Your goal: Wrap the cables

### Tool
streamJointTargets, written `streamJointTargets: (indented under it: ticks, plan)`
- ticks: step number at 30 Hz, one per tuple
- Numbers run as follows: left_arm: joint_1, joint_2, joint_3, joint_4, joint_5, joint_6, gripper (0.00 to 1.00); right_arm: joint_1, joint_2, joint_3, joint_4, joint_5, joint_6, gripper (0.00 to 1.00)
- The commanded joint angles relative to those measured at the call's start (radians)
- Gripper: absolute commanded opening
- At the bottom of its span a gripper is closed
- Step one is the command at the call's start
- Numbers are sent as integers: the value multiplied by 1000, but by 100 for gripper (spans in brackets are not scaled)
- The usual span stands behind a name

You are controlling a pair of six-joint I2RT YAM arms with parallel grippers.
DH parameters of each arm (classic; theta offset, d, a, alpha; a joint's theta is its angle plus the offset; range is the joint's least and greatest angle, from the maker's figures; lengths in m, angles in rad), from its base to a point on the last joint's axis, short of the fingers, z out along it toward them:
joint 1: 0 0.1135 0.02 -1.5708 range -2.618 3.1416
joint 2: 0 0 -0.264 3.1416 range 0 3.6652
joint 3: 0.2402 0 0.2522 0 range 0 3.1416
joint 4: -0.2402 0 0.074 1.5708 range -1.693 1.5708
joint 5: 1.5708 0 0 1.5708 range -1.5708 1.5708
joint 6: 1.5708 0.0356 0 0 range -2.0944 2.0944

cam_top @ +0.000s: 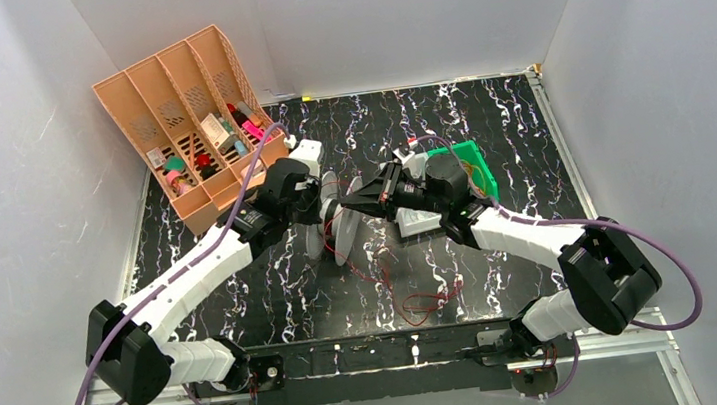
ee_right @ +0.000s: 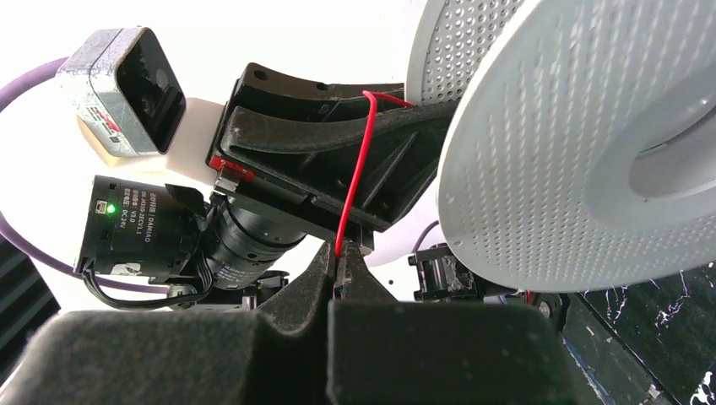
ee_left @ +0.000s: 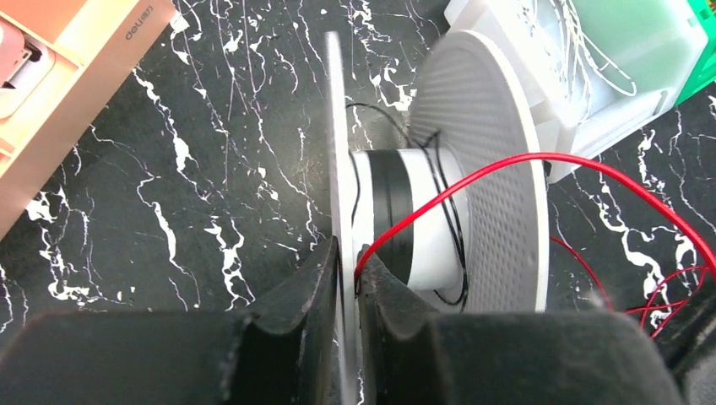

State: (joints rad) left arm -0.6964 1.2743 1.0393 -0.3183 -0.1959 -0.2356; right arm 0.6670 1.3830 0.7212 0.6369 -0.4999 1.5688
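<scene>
A white spool [cam_top: 342, 226] with two perforated round flanges stands on edge between the two arms. My left gripper [ee_left: 348, 253] is shut on its thin near flange [ee_left: 336, 126], one finger on each face. The red cable [ee_left: 523, 159] runs from beside the hub [ee_left: 405, 211] over the far flange [ee_left: 490, 169] and down to loose loops on the table [cam_top: 425, 301]. My right gripper [ee_right: 338, 257] is shut on this red cable [ee_right: 359, 169], which rises in a slack arc over the left gripper's black body [ee_right: 321, 143] beside the spool's flange [ee_right: 574, 143]. A thin black wire [ee_left: 447, 211] also lies round the hub.
An orange desk organiser [cam_top: 189, 110] with small items stands at the back left. A white box [cam_top: 417, 221] and a green crate [cam_top: 476, 165] sit to the right of the spool and under the right arm. The table top is black marble pattern.
</scene>
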Motion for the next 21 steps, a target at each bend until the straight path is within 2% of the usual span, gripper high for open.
streamJointTargets:
  ticks: [1, 3, 10, 15, 16, 21]
  plan:
    - [-9, -3, 41, -8, -26, 17, 9, -6, -9, -14, 75, -10, 8, 0]
    - [-10, -2, 44, -10, -29, 21, 0, -6, -7, -17, 75, -12, 8, 0]
    - [-12, -11, 52, -21, -25, 38, 0, -4, -8, -37, 82, -15, -23, 0]
    - [-18, -28, 74, -59, 3, 57, 0, -15, -24, -15, -10, 0, -128, 0]
    - [-21, -30, 79, -71, 8, 62, 0, -20, -31, -8, -38, 6, -155, 3]
    - [-30, -58, 95, -133, 40, 81, 0, -40, -74, 49, -235, 79, -355, 6]
